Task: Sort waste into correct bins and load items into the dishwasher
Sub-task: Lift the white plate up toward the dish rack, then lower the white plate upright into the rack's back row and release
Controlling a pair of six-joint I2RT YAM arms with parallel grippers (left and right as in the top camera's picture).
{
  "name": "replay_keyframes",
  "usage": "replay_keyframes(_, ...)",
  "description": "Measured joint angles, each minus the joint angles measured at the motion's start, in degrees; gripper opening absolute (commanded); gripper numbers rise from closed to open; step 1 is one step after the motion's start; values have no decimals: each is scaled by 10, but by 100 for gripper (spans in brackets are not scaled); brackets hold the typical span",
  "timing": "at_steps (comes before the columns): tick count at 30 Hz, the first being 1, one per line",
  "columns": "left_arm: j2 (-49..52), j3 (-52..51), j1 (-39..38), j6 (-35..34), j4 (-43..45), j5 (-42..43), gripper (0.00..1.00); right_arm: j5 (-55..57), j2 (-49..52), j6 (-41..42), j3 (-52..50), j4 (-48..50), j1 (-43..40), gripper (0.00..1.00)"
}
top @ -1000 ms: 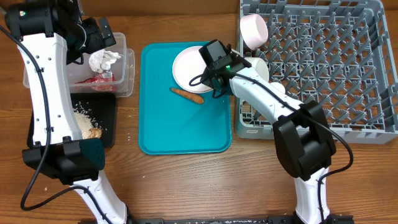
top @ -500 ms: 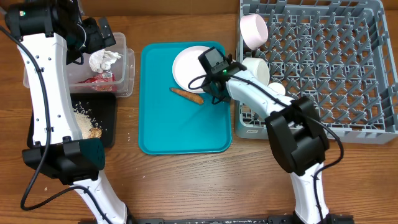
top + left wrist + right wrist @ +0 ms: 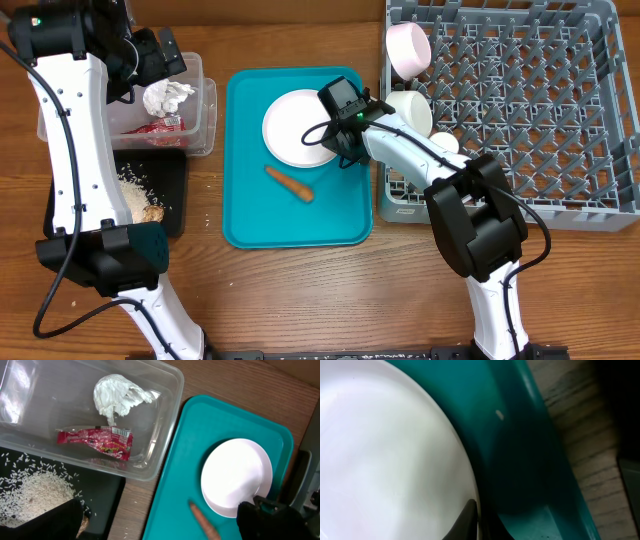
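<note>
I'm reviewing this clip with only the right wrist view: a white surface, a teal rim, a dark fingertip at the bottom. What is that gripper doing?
Observer: The right gripper is shut on the right rim of the white plate, which lies flat on the teal tray.
Operator: Any waste on that tray?
Observer: Yes, an orange carrot stick lies near the plate, on the robot's side of it.
Operator: And the other arm?
Observer: The left gripper hangs open above the clear tub on the left of the table.
</note>
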Motion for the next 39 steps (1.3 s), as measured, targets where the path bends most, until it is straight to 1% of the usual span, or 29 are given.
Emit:
replay_keyframes(5, 0, 0, 0, 0, 0, 0, 100, -15, 0, -63, 7, -2, -5, 4)
replay_keyframes(9, 0, 0, 0, 0, 0, 0, 100, -40, 0, -139, 21, -8, -10, 4)
replay_keyframes(13, 0, 0, 0, 0, 0, 0, 100, -51, -7, -214, 47, -34, -17, 4)
replay_keyframes(17, 0, 0, 0, 0, 0, 0, 100, -49, -39, -276, 79, -69, -24, 4)
replay_keyframes(20, 0, 0, 0, 0, 0, 0, 100, -25, -86, -303, 103, -87, -34, 4)
replay_keyframes(25, 0, 0, 0, 0, 0, 0, 100, 85, -197, -348, 134, -97, -60, 4)
replay_keyframes(29, 0, 0, 0, 0, 0, 0, 100, 242, -259, -381, 145, -106, -80, 4)
replay_keyframes(33, 0, 0, 0, 0, 0, 0, 100, 397, -268, -416, 145, -108, -100, 4)
replay_keyframes(36, 0, 0, 0, 0, 0, 0, 100, 451, -257, -431, 130, -103, -124, 4)
replay_keyframes(39, 0, 0, 0, 0, 0, 0, 100, 476, -244, -437, 107, -78, -152, 4)
